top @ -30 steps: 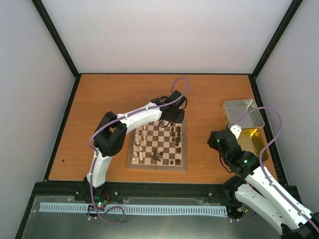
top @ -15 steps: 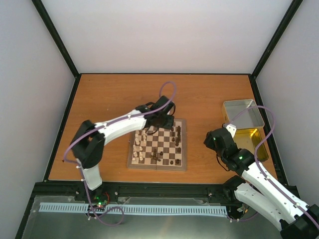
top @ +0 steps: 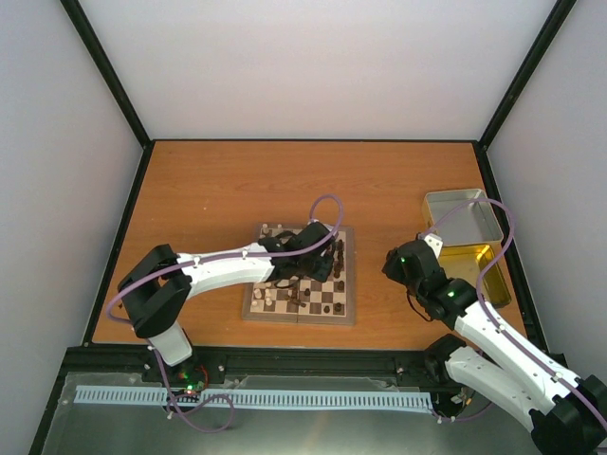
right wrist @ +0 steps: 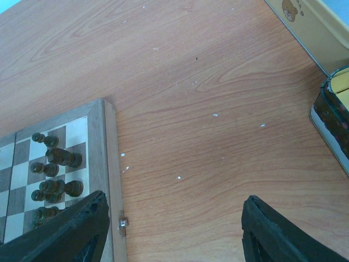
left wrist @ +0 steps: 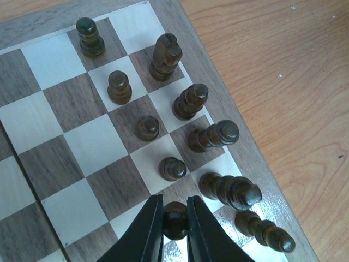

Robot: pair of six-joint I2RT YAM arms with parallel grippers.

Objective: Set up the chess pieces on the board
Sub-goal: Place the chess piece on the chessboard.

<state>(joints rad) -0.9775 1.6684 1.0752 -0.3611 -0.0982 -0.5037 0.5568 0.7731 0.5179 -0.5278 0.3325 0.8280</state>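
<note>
My left tool (left wrist: 175, 212) pinches a dark pawn (left wrist: 175, 225), base hidden; right tool (right wrist: 174, 234) stands open; tin (right wrist: 312, 28) lettering illegible.

Board (left wrist: 92, 144): dark brown and cream checks, visible wood grain, mid-brown border. Chess pieces (left wrist: 119, 87): glossy dark brown. The pawn (left wrist: 175, 221) at 6 o'clock in the left wrist view is the same brown.

Cream-white chessmen (top: 270, 296) sit on the board's 9 o'clock side in the top view.

Table (right wrist: 218, 109): orange-brown wood grain with small white flecks.

Left gripper (left wrist: 174, 204) and right gripper (right wrist: 174, 201): black.

Left arm (top: 223, 268) and right arm (top: 503, 346): white with black joints. Cable (top: 327, 197) is purple, and the right arm shows green LEDs (top: 402, 256).

Tray (top: 462, 216) at 3 o'clock: silver. Tin (top: 474, 261) beside it: yellow.

Walls (top: 303, 66) white, frame (top: 106, 71) black.
</note>
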